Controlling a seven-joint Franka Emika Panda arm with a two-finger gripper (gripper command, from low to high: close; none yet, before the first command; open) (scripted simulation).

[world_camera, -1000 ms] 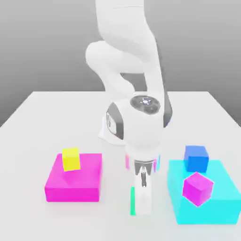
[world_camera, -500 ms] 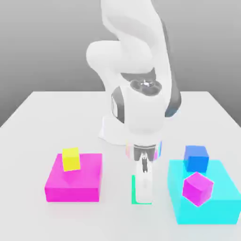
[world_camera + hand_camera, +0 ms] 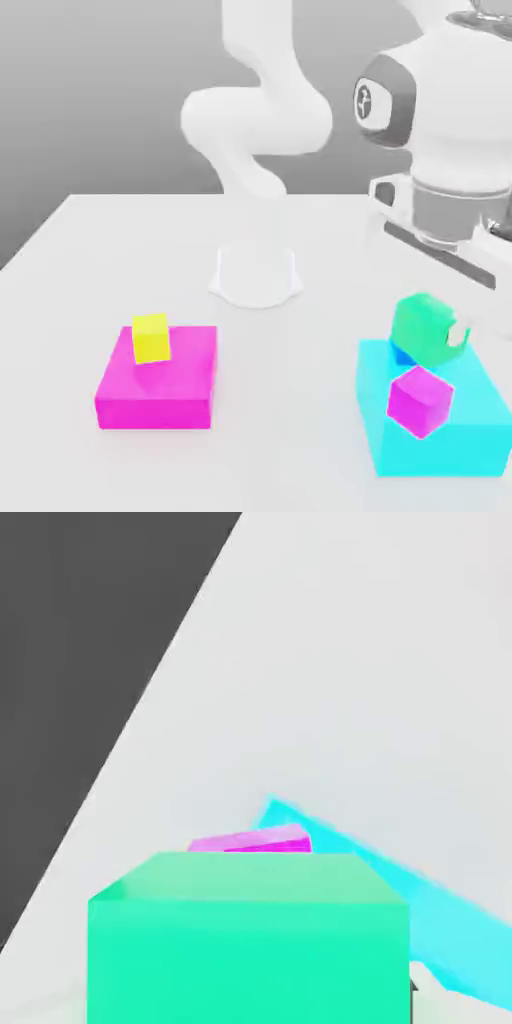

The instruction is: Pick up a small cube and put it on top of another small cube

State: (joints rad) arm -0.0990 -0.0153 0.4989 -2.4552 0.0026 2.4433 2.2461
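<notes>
My gripper (image 3: 434,328) is shut on the small green cube (image 3: 418,318) and holds it tilted in the air at the exterior view's right. The cube hangs over the far corner of the large cyan block (image 3: 470,420), just where the small blue cube stands, so the blue cube is mostly hidden behind it. Whether the two cubes touch I cannot tell. In the hand view the green cube (image 3: 250,942) sits close to the camera, with the cyan block (image 3: 400,892) beyond it.
A small magenta cube (image 3: 420,400) rests tilted on the cyan block, near the green cube; it also shows in the hand view (image 3: 250,841). A yellow cube (image 3: 151,337) sits on a large magenta block (image 3: 160,390) at the exterior view's left. The arm's white base (image 3: 255,275) stands at the table's middle.
The gripper closed on the green cube at the table's front middle, lifted it, and swung up and to the exterior view's right, over the cyan block where the blue cube stands.
</notes>
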